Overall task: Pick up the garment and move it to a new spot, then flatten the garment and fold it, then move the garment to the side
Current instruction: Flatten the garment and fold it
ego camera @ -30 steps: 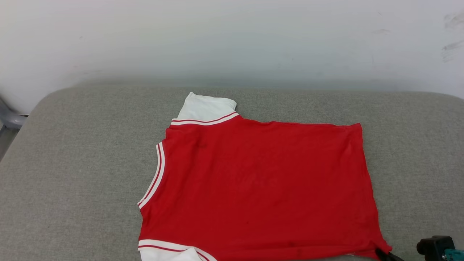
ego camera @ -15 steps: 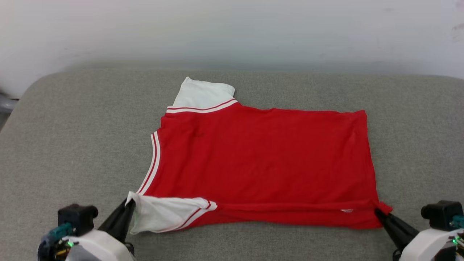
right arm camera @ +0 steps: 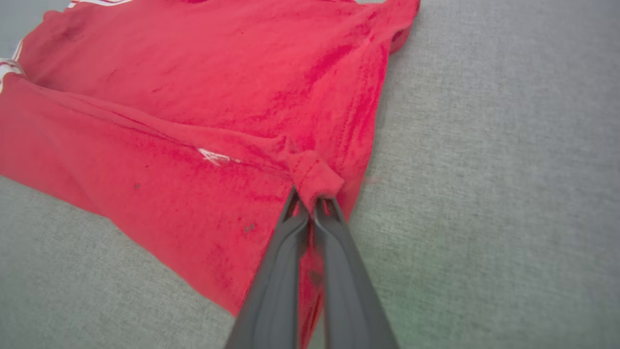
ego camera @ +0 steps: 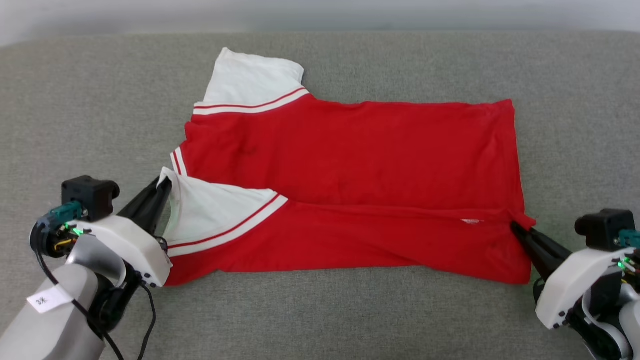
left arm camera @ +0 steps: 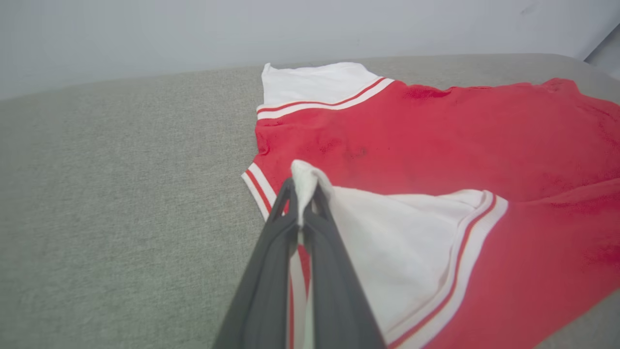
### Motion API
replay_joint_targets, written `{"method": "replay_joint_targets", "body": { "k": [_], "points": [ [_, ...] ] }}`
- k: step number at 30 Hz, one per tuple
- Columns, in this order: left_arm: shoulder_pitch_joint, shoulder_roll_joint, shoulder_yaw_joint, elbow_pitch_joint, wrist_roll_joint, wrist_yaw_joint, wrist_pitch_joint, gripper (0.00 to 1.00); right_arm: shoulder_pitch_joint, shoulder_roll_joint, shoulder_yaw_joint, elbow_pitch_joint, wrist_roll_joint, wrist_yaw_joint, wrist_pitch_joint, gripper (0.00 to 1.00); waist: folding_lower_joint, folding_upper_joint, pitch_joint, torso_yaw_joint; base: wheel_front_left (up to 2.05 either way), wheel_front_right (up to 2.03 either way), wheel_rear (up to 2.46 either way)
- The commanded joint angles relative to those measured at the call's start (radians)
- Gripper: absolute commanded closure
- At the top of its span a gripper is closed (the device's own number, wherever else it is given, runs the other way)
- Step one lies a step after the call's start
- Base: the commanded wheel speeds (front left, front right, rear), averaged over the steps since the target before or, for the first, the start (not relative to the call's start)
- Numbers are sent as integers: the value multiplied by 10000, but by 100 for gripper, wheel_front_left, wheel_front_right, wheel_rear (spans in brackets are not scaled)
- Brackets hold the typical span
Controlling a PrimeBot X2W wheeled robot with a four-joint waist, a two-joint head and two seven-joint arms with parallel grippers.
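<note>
Left gripper (ego camera: 163, 184) pinches shirt (ego camera: 350, 145) sleeve; right gripper (ego camera: 515, 229) pinches hem corner. Near edge lifted. Bare couch (ego camera: 75, 110) all around.

The right pincer (right arm camera: 312, 203) clamps a hem corner of the red garment (right arm camera: 193, 97), spread toward ten o'clock across the grey worktop (right arm camera: 484, 194).

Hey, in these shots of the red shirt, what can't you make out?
- Head view: the underside of the garment lies against the grey cushion, so any print there is hidden.
- Head view: the folded-over near strip covers the layer beneath.
- Left wrist view: the left gripper covers the pinched bit of sleeve.
- Right wrist view: the right gripper hides the clamped hem corner.
</note>
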Motion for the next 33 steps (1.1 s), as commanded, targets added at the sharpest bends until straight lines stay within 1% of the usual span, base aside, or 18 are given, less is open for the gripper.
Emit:
{"method": "replay_joint_targets", "body": {
  "k": [1,5,11,17,18,19,20,21,24,27,29,33],
  "points": [
    [-226,-42,-36,194,30,-68,17,100,-238,60,42,92,-47,-15,15,100,-2,-1,296,-95,0,0,0],
    [-713,-171,-294,1155,36,-318,13,100,-788,66,224,645,-201,-15,162,100,-2,-1,527,-123,0,0,0],
    [-1064,-517,-755,2498,-39,-526,-256,100,-1135,154,471,1342,-295,-17,128,100,-2,-1,636,-75,0,0,0],
    [-1270,-746,-1189,3331,-138,-631,-656,100,-1140,219,561,1499,-234,-15,37,100,-2,-1,491,-6,0,0,0],
    [-1329,-747,-1239,3454,-151,-630,-760,71,-1131,222,510,1486,-216,-15,-3,100,-2,-1,423,11,0,0,0],
    [-1387,-743,-1310,3548,-120,-618,-848,0,-1099,230,461,1469,-198,-15,-22,85,-2,-1,335,30,0,0,0],
    [-1443,-751,-1363,3601,-116,-624,-927,0,-1050,237,424,1428,-196,-15,-45,31,-2,-1,227,54,0,0,0],
    [-1504,-733,-1412,3638,-133,-624,-989,0,-1000,239,373,1362,-194,-15,-86,0,-2,-1,117,81,0,0,0],
    [-1652,-595,-1526,3661,-204,-632,-1012,0,-788,232,280,1104,-152,-14,-80,0,-2,-1,-261,161,0,0,0],
    [-1725,-342,-1732,3407,-350,-637,-696,0,-626,141,160,776,-149,-14,10,0,-2,-1,-630,230,0,0,0],
    [-1741,-102,-1956,3113,-526,-638,-134,0,-528,109,75,557,-159,-14,107,0,-2,-1,-812,284,0,0,0],
    [-1939,541,-2366,2245,-1145,-639,1471,0,-317,110,-102,262,-237,-14,298,0,-2,-1,-1126,428,0,0,0]
  ]
}}
